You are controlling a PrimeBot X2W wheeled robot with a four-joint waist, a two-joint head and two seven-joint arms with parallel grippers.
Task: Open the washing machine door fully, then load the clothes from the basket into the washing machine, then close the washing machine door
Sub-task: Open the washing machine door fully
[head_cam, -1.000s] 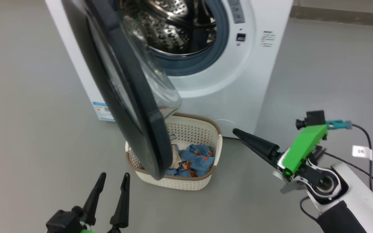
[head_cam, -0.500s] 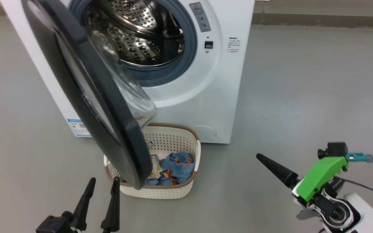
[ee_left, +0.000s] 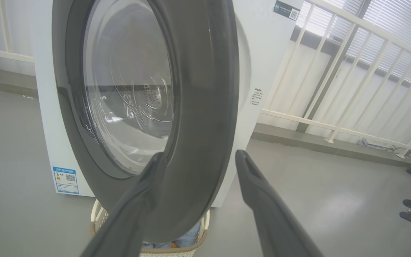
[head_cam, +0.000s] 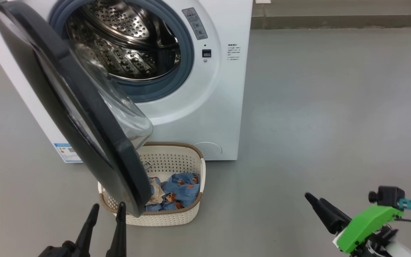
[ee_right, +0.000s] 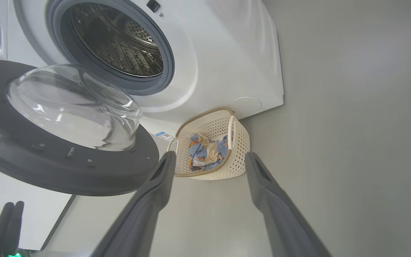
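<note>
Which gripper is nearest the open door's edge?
The left gripper: it points at the washing machine door from close by, beside the basket. The right gripper is well off to the side.

- Bright, even light; the floor (head_cam: 316,107) carries only faint shadows.
- Daylight glares through the blinds (ee_left: 398,21).
- Highlights streak the washing machine door (ee_right: 73,107) glass.
- Wrist views bow at edges; near fingers (ee_left: 269,214) look soft.

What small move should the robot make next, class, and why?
Probably push the door wider with the open left hand: it stands only half open, overhanging the basket and covering part of the clothes.
</note>
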